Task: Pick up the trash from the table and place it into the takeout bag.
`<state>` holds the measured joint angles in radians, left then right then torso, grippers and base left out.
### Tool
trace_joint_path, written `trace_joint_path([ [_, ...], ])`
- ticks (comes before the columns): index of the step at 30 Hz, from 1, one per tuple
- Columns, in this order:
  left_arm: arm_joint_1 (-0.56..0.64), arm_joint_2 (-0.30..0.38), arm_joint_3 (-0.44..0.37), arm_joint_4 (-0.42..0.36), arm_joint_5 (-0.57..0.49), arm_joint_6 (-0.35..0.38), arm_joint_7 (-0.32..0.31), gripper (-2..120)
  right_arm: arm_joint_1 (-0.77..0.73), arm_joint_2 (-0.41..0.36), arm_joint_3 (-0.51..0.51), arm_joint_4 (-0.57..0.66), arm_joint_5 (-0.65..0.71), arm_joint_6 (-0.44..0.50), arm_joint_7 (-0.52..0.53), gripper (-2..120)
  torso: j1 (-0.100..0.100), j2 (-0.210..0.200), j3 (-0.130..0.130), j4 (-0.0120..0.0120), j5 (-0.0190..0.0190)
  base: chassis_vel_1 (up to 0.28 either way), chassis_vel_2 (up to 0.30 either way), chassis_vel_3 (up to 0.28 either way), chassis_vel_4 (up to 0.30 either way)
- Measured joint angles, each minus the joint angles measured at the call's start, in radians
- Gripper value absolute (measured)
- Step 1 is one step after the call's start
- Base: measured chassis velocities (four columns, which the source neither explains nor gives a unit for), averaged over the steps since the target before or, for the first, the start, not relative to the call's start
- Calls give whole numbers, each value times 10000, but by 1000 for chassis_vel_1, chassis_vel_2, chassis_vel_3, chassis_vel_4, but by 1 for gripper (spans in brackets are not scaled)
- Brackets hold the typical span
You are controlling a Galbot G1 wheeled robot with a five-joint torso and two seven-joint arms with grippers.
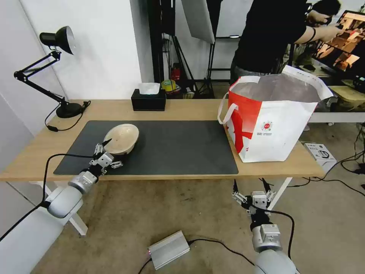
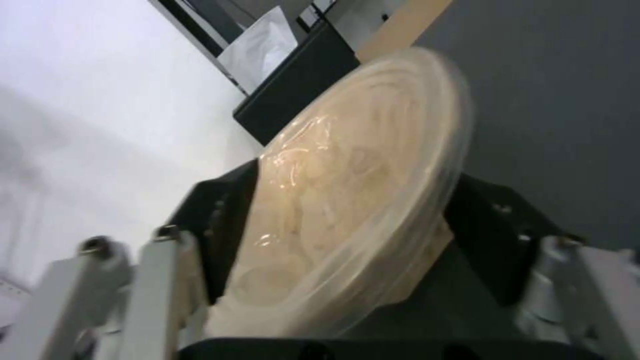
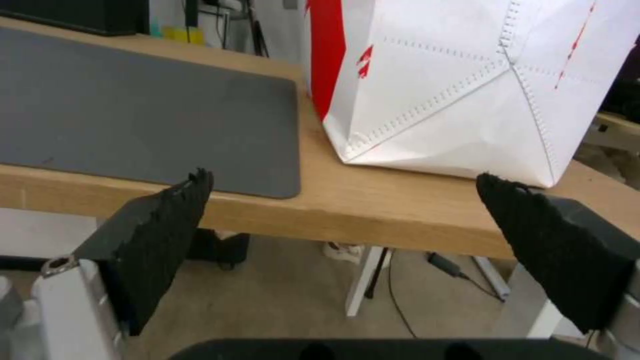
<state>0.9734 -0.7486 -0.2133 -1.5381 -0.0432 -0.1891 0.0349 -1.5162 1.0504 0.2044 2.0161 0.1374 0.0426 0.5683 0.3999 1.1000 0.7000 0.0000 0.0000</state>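
Right now my left jaws [image 1: 103, 146] are closing around the beige bowl's [image 1: 121, 138] near rim, over the mat [image 1: 171, 146] at the bench's [image 1: 190, 108] left; its underside is hidden. My right jaws [image 1: 251, 189] are hanging released below the near edge, near the takeout bag [image 1: 273, 121].

The bowl [image 1: 121, 138] sits on the mat [image 1: 171, 148] at nine o'clock. The bag [image 1: 273, 121] stands at three, the tissue box [image 1: 148, 99] behind at twelve.
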Motion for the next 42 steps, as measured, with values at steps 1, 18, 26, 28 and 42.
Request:
trace_joint_path([
  [1, 0, 0, 0, 0, 0, 0, 0, 67, 0, 0, 0, 0, 0, 0, 0, 100, 0, 0, 0, 0, 0, 0, 0, 0, 0],
  [18, 16, 35, -20, -90, -269, 0, 56, 25, 45, 58, -17, 10, -14, 0, 14, 100, 1, 0, 0, 0, 0, 0, 0, 0, 0],
  [26, 104, 64, -124, -176, -396, 0, 161, 1, 79, 84, -29, -11, -15, 0, 25, 100, 1, 0, 0, 0, 0, 0, 0, 0, 0],
  [28, 137, 70, -160, -210, -416, 0, 225, 1, 103, 85, -31, -18, -16, 0, 30, 100, 1, 0, 0, 0, 0, 0, 0, 0, 0],
  [42, 204, 123, -464, -618, -370, -324, 589, 1, 255, 117, -88, -79, -17, -1, 64, 100, 1, 0, 0, 1, -1, 0, 0, 0, 0],
])
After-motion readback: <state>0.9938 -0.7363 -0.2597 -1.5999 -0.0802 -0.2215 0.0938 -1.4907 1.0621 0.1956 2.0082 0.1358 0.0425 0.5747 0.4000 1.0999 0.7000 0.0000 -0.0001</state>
